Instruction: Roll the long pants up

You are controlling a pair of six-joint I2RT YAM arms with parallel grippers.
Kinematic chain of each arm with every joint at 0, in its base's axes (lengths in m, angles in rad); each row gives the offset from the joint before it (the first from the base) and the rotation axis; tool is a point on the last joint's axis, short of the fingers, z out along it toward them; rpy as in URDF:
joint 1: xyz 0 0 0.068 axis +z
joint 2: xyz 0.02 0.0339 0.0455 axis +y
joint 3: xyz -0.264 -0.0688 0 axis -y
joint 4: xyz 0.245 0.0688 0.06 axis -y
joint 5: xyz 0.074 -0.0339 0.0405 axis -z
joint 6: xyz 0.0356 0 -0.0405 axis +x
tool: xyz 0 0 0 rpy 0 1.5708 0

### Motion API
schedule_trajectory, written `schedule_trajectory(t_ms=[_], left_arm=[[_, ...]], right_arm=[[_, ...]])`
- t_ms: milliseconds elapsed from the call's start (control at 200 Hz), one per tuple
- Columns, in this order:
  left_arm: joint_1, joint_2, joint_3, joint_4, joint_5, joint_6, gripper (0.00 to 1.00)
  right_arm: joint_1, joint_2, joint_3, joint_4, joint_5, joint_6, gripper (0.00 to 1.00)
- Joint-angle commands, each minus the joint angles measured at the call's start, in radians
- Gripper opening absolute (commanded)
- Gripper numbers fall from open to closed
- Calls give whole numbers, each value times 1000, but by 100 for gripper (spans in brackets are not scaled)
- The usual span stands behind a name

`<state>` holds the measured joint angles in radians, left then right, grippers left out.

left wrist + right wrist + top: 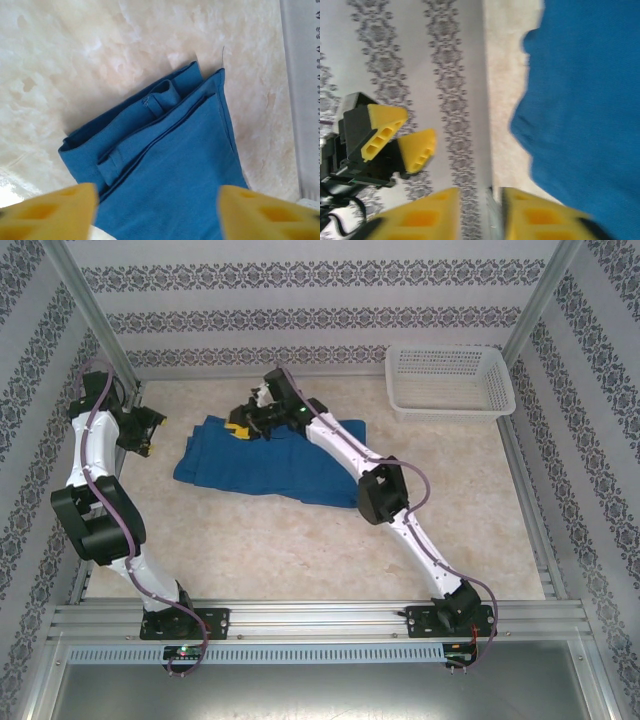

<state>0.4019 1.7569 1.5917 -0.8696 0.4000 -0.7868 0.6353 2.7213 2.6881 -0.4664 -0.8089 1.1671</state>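
- At the back right corner of the table (300, 550): white basket (452, 412), nothing in it.
- The long pants (290, 468) lie folded flat on the table, back centre toward the left edge, well apart from the basket.
- My left gripper (148, 430) is at the left edge, near the pants' end; fingers (50, 212) spread, no cloth pinched.
- My right gripper (245, 424) is over the pants' back left part; fingers (430, 215) nearly together, blurred. Cannot tell if fully closed; no cloth seen between them.

Folded royal-blue fabric trousers (170, 165), layered edges on cream marbled tabletop (75, 60), left gripper (157, 220) with yellow fingertips (55, 212) apart in foreground, silver metal rail (300, 100) at right
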Motion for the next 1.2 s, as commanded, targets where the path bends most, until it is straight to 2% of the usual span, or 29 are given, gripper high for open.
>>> schedule_trajectory(t_ms=[0,120,215,350,415,500,689,774,924,1019,1194], left_arm=[[-67,-53,-45,41,-8,-17,0],[-212,-50,-87,97,-44,-31,0],[-325,-21,-119,137,-92,-77,0],[-429,37,-187,244,-105,-167,0],[-477,74,-203,301,-125,-200,0],[-522,156,-144,277,-180,-199,0],[-575,333,29,179,-235,-195,0],[-585,371,64,177,-254,-204,0],[-585,479,170,115,-280,-198,0],[-586,564,272,69,-289,-178,0],[-585,703,486,-13,-273,-137,0]], right_arm=[[-102,-217,-38,-416,140,-398,0],[-186,-322,-125,-662,428,-655,0],[-229,-324,-167,-790,578,-786,0],[-232,-338,-299,-827,776,-888,0],[-231,-366,-404,-764,782,-901,0],[-229,-386,-491,-693,785,-908,0],[-214,-352,-521,-643,787,-944,0],[-203,-342,-538,-631,791,-956,0],[-138,-347,-618,-647,924,-1008,0],[-99,-370,-716,-635,992,-1011,0],[-35,-467,-952,-543,995,-989,0]])
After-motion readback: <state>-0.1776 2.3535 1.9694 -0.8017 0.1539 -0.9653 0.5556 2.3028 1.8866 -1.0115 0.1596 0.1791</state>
